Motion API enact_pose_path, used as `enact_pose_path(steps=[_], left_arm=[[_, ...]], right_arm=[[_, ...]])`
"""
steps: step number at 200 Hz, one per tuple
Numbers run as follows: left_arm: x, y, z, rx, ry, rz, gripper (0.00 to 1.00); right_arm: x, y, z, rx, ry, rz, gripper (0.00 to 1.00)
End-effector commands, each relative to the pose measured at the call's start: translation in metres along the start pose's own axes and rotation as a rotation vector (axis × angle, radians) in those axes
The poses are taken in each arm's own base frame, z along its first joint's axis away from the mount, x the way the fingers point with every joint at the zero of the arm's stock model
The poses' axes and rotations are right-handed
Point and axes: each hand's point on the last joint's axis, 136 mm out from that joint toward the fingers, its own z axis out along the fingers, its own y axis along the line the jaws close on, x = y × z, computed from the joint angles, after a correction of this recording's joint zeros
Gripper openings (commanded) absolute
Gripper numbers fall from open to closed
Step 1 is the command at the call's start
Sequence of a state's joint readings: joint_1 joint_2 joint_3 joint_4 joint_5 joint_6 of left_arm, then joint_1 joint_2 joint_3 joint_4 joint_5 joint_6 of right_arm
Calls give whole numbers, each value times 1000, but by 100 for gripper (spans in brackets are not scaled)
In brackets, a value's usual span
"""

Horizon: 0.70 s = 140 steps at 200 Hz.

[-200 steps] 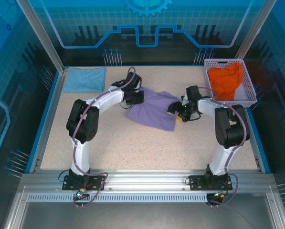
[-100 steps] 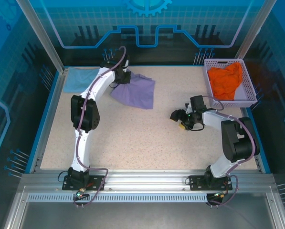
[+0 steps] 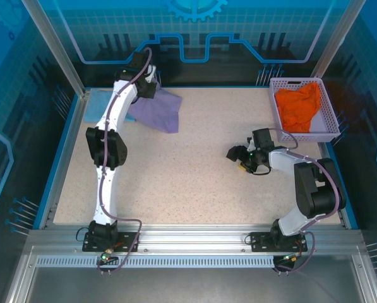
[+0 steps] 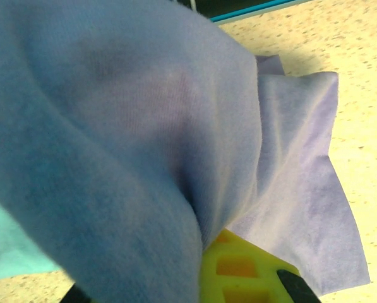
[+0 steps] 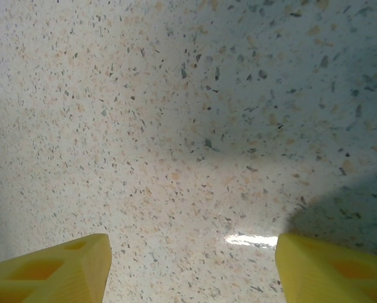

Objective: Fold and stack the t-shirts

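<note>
Though beyond the right claw (image 3: 236, 159), basket (image 3: 311, 137) with orange t-shirt (image 3: 297, 107) inside.

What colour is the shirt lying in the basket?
Bright orange; the t-shirt shows best in the top external view.

T-shirt (image 3: 297, 106) in basket (image 3: 309, 136), far right
</note>
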<state>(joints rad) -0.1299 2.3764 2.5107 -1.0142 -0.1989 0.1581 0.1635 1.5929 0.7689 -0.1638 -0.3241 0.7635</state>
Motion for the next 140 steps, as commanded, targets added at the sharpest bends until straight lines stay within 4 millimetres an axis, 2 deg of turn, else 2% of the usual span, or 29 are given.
enact_pose_path(steps=[1, 57, 110, 114, 140], left_arm=[[-9, 17, -14, -30, -26, 21, 0], [-29, 42, -52, -54, -120, 23, 0], [-34, 73, -57, -104, -147, 48, 0], [-35, 75, -58, -107, -154, 46, 0], [-42, 79, -58, -121, -181, 63, 0]], right_arm=[[-5, 4, 1, 13, 1, -4, 70], [-5, 12, 5, 25, 28, -39, 70], [1, 9, 10, 59, 51, -49, 70], [-7, 18, 8, 47, 33, -61, 70], [-7, 20, 8, 65, 37, -73, 69]])
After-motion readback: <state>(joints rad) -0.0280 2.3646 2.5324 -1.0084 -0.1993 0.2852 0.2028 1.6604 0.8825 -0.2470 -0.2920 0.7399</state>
